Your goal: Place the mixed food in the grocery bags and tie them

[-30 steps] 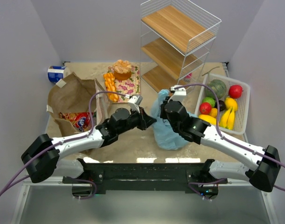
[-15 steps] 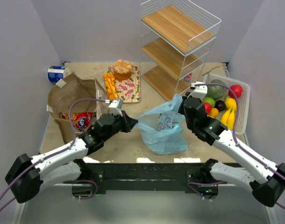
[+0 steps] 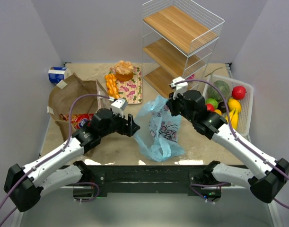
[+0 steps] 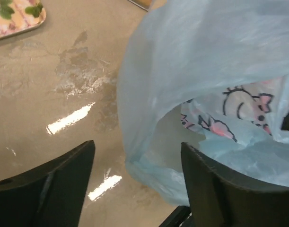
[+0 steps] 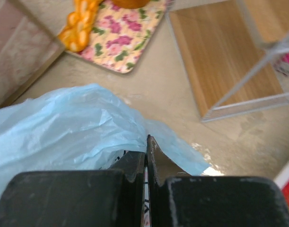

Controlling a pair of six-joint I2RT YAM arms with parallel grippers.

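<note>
The left hand (image 3: 133, 126) had let go of the blue bag (image 3: 158, 130) and stood wide just beside it. The right hand (image 5: 146, 150) had shifted inward, pinching the bag's rim above the surface (image 3: 118, 147).

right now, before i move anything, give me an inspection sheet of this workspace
surface: tan table, glare patches near the front
job's things: light-blue bag mid-table, mouth open; brown paper bag left, red snack packet inside; can far left; fruit in white basket right
clutter: floral tray with orange cake and braided bread loaf; wire shelf at back
grippers: left gripper open beside the bag, holding nothing; right gripper shut on the light-blue bag's rim
cables: purple cables loop over both arms, no snag seen
surroundings: grey walls on three sides
</note>
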